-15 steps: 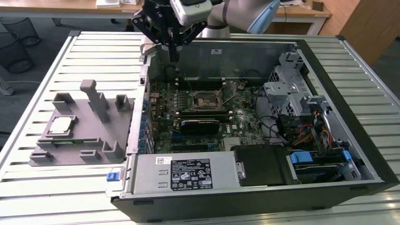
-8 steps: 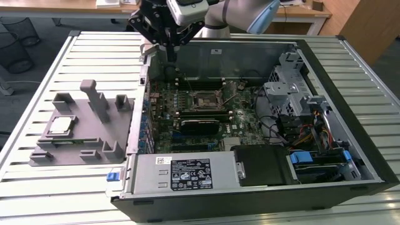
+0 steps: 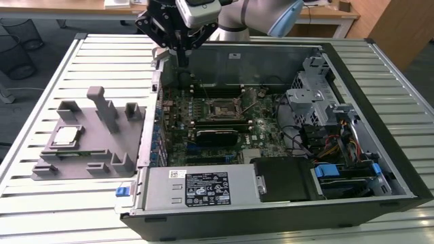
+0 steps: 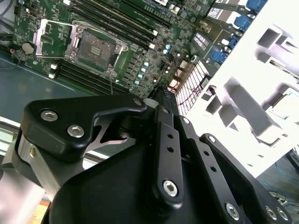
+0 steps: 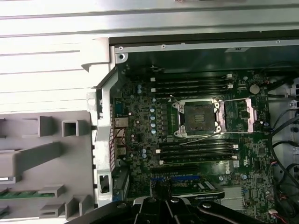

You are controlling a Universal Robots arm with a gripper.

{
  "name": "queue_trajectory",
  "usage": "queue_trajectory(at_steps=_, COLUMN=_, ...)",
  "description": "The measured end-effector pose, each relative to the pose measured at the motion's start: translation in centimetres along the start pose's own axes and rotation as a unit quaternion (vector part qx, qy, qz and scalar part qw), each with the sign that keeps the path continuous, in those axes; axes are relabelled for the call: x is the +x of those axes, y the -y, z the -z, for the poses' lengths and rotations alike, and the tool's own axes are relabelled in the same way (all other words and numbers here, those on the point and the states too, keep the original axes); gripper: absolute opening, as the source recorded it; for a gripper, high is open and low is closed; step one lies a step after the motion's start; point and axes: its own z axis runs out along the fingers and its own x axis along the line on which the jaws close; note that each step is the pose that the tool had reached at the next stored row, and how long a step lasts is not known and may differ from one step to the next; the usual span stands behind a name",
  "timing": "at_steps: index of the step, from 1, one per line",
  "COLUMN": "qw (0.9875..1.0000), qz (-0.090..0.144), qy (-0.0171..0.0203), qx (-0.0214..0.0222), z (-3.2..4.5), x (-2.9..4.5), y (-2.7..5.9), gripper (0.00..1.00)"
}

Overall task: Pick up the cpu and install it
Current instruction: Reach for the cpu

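Closest to the lens in the second wrist view is your black metal gripper [image 4: 161, 91]. Its bolted linkage arms are folded in so the fingers meet at a narrow point. In the exterior view they also read as one thin dark bar, so you are carrying nothing. It hangs over a corner of the open black computer tower [image 3: 271, 226], on the side towards the fixture.

The tower lies on its side with the panel off, which turns the green motherboard [image 3: 261, 127] face-up for a top-down approach. On it the black square socket frame with a metal rim [image 5: 200, 116] sits bare. Its silver retaining plate [image 5: 247, 114] stands swung aside, which I judge leaves the seat free for the chip.

The cpu, a flat square chip with a silver-grey top [image 3: 66, 136], is well apart from your gripper. It lies flat in a recess of the grey moulded plastic fixture [image 3: 95, 142] on the slatted white table [image 3: 54, 203], to the exterior view's left of the tower. That recess likely keeps it level for a clean grasp. Just beside it, a long green-edged memory stick [image 3: 68, 154] rests in its own slot. Pick-up has not yet begun.
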Motion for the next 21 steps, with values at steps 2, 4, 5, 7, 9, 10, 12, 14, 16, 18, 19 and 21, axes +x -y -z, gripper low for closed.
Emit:
queue_trajectory(at_steps=2, qw=1.0000, qz=0.000, qy=0.0000, qx=0.0000, z=0.00, x=0.15, y=0.01, gripper=0.11)
queue_trajectory(at_steps=4, qw=1.0000, qz=0.000, qy=0.0000, qx=0.0000, z=0.00, x=0.29, y=0.02, gripper=0.11)
queue_trajectory(at_steps=5, qw=1.0000, qz=0.000, qy=0.0000, qx=0.0000, z=0.01, x=0.36, y=0.03, gripper=0.11)
queue_trajectory(at_steps=7, qw=1.0000, qz=0.000, qy=0.0000, qx=0.0000, z=0.00, x=0.51, y=0.04, gripper=0.11)
queue_trajectory(at_steps=9, qw=1.0000, qz=0.000, qy=0.0000, qx=0.0000, z=0.00, x=0.65, y=0.05, gripper=0.11)
queue_trajectory(at_steps=10, qw=1.0000, qz=0.000, qy=0.0000, qx=0.0000, z=0.01, x=0.72, y=0.06, gripper=0.11)
queue_trajectory(at_steps=12, qw=1.0000, qz=0.000, qy=0.0000, qx=0.0000, z=0.01, x=0.86, y=0.07, gripper=0.11)
queue_trajectory(at_steps=14, qw=1.0000, qz=0.000, qy=0.0000, qx=0.0000, z=0.01, x=1.00, y=0.08, gripper=0.11)
queue_trajectory(at_steps=16, qw=1.0000, qz=0.000, qy=0.0000, qx=0.0000, z=0.00, x=1.15, y=0.09, gripper=0.11)
queue_trajectory(at_steps=18, qw=1.0000, qz=0.000, qy=0.0000, qx=0.0000, z=0.01, x=1.29, y=0.10, gripper=0.11)
queue_trajectory(at_steps=19, qw=1.0000, qz=0.000, qy=0.0000, qx=0.0000, z=0.00, x=1.35, y=0.10, gripper=0.11)
queue_trajectory(at_steps=21, qw=1.0000, qz=0.000, qy=0.0000, qx=0.0000, z=0.00, x=1.49, y=0.11, gripper=0.11)
